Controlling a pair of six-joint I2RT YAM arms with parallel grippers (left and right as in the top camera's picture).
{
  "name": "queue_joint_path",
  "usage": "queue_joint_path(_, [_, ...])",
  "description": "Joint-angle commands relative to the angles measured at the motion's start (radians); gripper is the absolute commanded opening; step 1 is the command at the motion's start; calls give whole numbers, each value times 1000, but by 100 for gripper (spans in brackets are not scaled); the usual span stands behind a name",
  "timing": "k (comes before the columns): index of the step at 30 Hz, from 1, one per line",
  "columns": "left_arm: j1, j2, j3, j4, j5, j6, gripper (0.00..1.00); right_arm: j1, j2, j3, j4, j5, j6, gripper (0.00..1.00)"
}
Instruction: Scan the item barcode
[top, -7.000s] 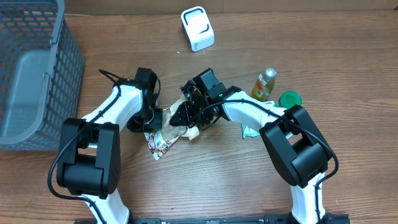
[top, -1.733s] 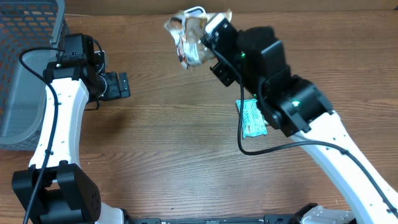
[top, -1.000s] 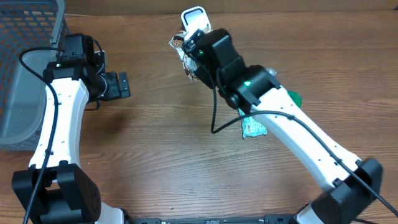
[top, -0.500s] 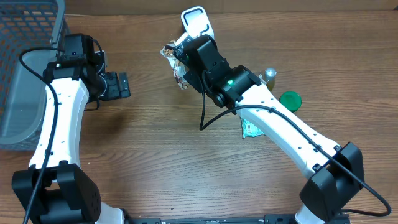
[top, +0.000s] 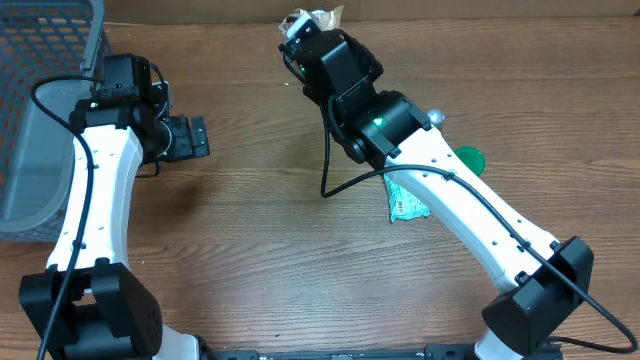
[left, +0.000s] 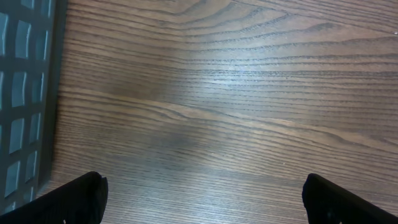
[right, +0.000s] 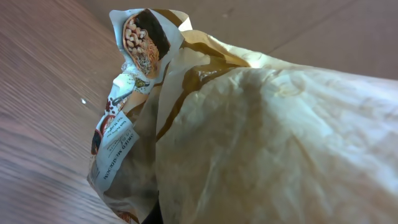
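The bag (right: 249, 124) looks like thin crinkly film with snacks inside, so I'd guess it's very light, floppy and a bit slick, and it'll crumple instead of holding a shape. It's at the far edge of the desk (top: 260, 250), held up by the right jaws, which are pressed together on a bunch of the film. The wrist view is nearly all wrinkled wrapper, with a printed white panel (right: 115, 146) hanging down on one side. I can't spot a barcode anywhere in it. If it needs regripping, I'd pinch a crimped seam or corner, not the puffy middle, so the printed face hangs flat and doesn't fold over itself. Squeezing hard will probably just crush what's inside. Further out, there's a bottle (top: 432, 117), a green lid (top: 467, 158) and a green packet (top: 405, 200) by the right arm (top: 450, 190). The left jaws are spread wide over bare wood beside the basket (top: 60, 100), holding nothing
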Motion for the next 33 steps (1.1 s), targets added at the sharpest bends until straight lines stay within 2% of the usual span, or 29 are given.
queue_joint_path(1, [2, -4, 12, 4, 11, 11, 99, -2, -2, 22, 26, 40, -53, 3])
queue_joint_path(17, [2, -4, 12, 4, 11, 11, 99, -3, 85, 19, 153, 45, -81, 4])
queue_joint_path(24, [2, -4, 12, 4, 11, 11, 99, -3, 165, 19, 214, 69, -300, 4])
queue_joint_path(33, [2, -4, 12, 4, 11, 11, 100, -37, 269, 19, 439, 130, -513, 4])
